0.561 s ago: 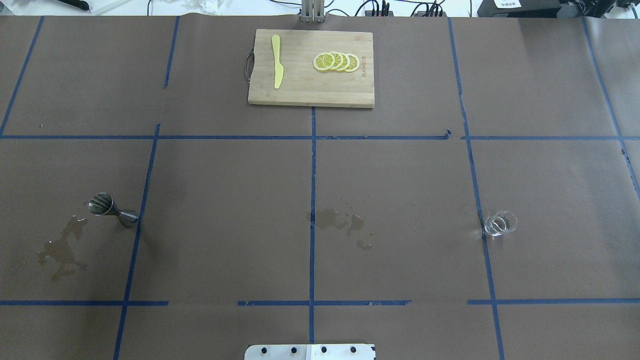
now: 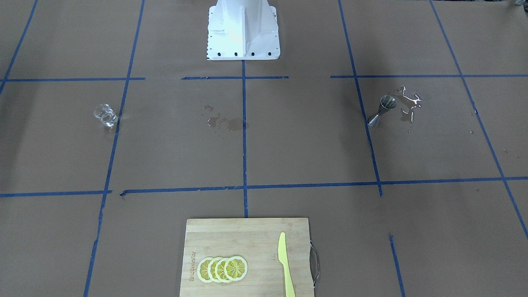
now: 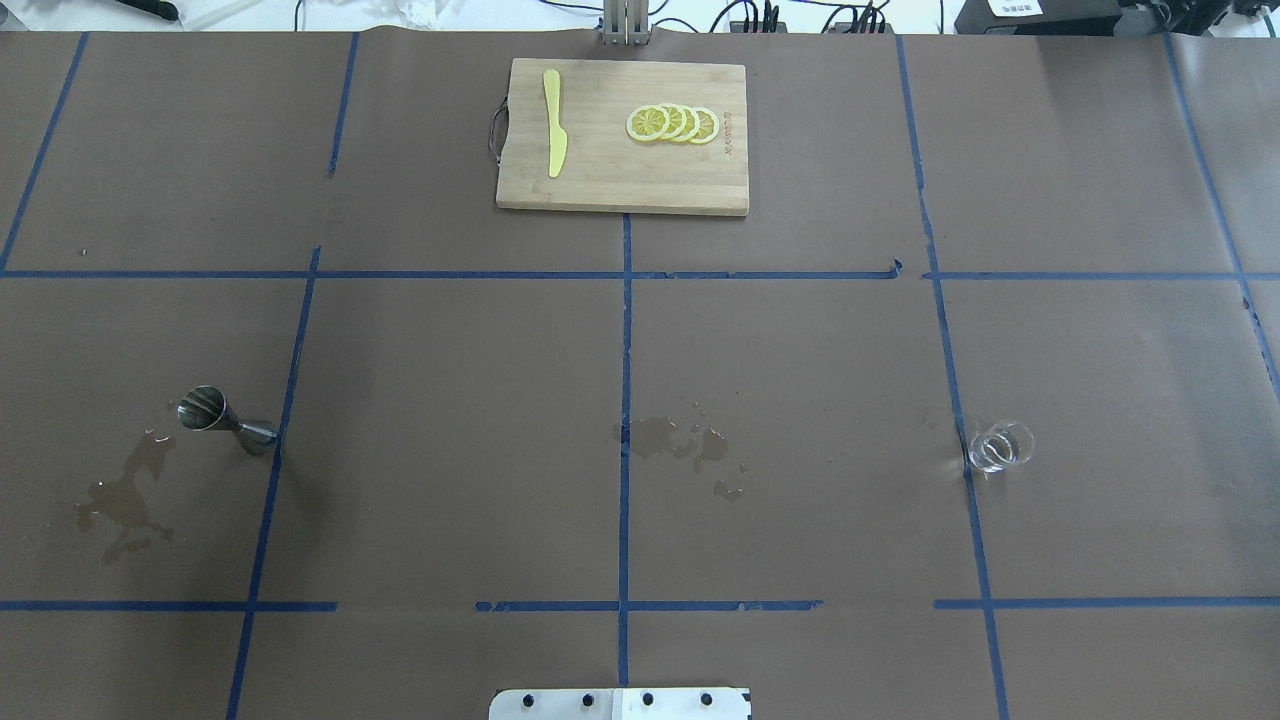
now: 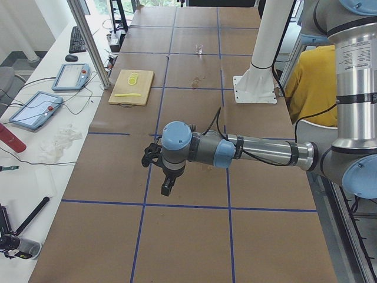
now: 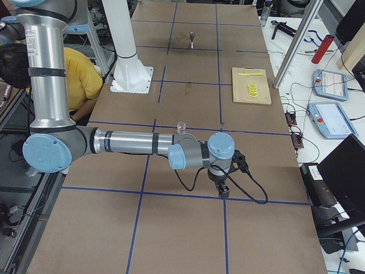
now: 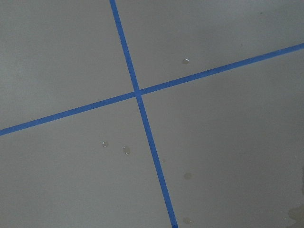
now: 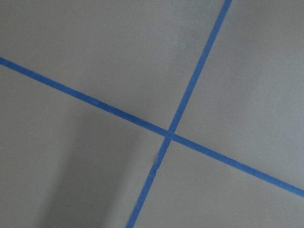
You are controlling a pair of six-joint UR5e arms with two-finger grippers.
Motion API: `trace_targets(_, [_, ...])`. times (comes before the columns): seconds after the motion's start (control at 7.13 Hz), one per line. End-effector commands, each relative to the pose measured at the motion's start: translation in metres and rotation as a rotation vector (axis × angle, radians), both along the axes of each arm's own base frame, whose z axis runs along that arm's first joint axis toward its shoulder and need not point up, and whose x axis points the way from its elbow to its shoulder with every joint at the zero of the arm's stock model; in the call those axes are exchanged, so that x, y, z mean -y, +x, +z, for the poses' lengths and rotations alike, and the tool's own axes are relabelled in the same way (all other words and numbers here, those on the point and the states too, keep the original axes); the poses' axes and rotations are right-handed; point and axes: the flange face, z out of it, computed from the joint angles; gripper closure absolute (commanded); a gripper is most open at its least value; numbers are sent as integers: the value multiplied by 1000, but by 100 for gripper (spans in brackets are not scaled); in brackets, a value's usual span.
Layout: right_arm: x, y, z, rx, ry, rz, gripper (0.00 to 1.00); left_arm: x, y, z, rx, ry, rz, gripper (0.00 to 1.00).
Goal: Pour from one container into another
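Note:
The clear glass cup stands upright on the brown paper at the table's right, beside a blue tape line, and shows at the left in the front-facing view. The steel jigger stands on the left side next to a wet patch. Neither gripper appears in the overhead, front-facing or wrist views. My left gripper hangs over the table's left end, my right gripper over the right end, both far from the cup and jigger. I cannot tell whether either is open or shut.
A wooden cutting board with lemon slices and a yellow knife lies at the far middle. Spilled liquid marks the centre and the left. The foot of a white post stands at the near edge.

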Motion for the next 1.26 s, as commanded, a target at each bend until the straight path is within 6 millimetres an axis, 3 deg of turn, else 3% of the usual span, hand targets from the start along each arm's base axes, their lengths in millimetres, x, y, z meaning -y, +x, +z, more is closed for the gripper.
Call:
trace_targets(0.0, [0, 0, -2, 2, 1, 2, 0, 1, 2, -9, -2, 44, 5, 0])
trace_targets(0.56, [0, -1, 2, 28, -25, 6, 0, -2, 2, 2, 6, 8, -2, 0])
trace_targets(1.12, [-12, -2, 10, 44, -39, 4, 0, -2, 3, -5, -2, 49, 7, 0])
